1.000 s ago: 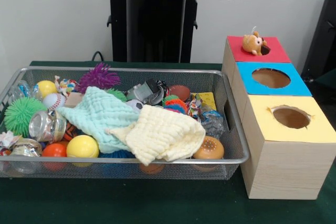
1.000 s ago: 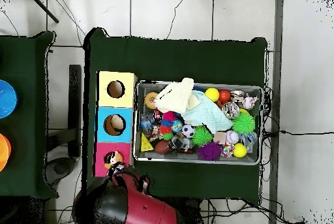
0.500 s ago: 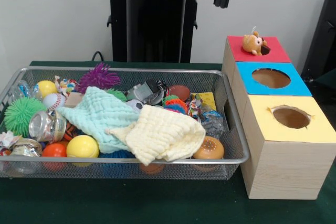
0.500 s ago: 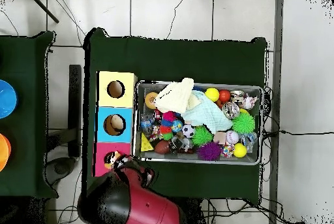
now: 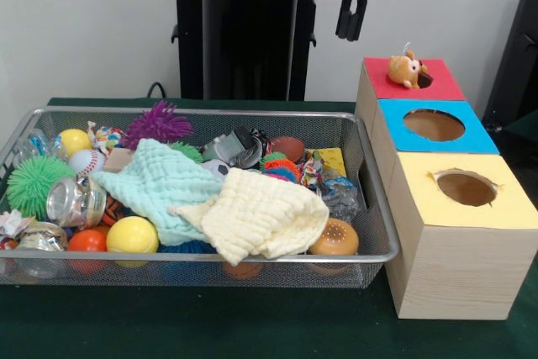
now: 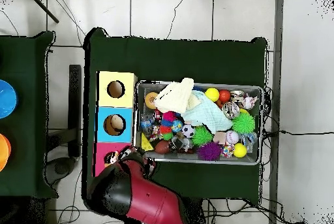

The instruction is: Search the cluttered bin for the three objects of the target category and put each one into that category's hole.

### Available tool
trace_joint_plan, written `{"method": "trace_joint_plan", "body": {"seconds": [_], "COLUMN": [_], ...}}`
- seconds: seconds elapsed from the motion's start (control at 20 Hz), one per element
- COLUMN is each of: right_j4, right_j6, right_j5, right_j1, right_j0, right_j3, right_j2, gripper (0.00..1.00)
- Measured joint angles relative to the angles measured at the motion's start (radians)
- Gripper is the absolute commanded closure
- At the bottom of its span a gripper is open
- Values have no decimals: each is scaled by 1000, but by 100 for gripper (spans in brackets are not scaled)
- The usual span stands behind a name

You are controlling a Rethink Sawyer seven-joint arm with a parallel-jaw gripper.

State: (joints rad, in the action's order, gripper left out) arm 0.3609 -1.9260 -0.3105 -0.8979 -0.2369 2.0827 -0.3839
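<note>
Gripper (image 5: 351,16) first, from the front: hangs high and bare, behind the far right corner of the bin (image 5: 252,256) and a little to the left of the red box (image 5: 441,86). Closed, and carries nothing that shows. On the red box, a small toy animal (image 5: 405,69) perched at the edge of the hole (image 5: 425,81), leaning over the opening and not dropped through. Inside the bin, a mint cloth (image 5: 155,187) and a pale yellow cloth (image 5: 261,220) spread over balls and spiky toys, hiding much of what lies beneath. From overhead, only the arm (image 6: 140,198) to be made out, reaching toward the red box (image 6: 102,169), with the gripper itself lost under it. Same toy animal (image 6: 112,158) by the hole, and both cloths across the middle of the bin (image 6: 196,84). Looks like the stretch between one delivery and the next search. Probably calls next for a swing over the red box, then for lowering toward the perched toy animal. May also call for nudging the perched toy fully into the hole.
</note>
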Motion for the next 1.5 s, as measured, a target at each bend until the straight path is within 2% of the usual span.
{"method": "trace_joint_plan", "body": {"seconds": [0.4, 1.5], "right_j4": [0, 28], "right_j6": [0, 0], "right_j5": [7, 23], "right_j1": [35, 54], "right_j0": [-6, -41], "right_j3": [1, 5], "right_j2": [26, 89], "gripper": [100, 100]}}
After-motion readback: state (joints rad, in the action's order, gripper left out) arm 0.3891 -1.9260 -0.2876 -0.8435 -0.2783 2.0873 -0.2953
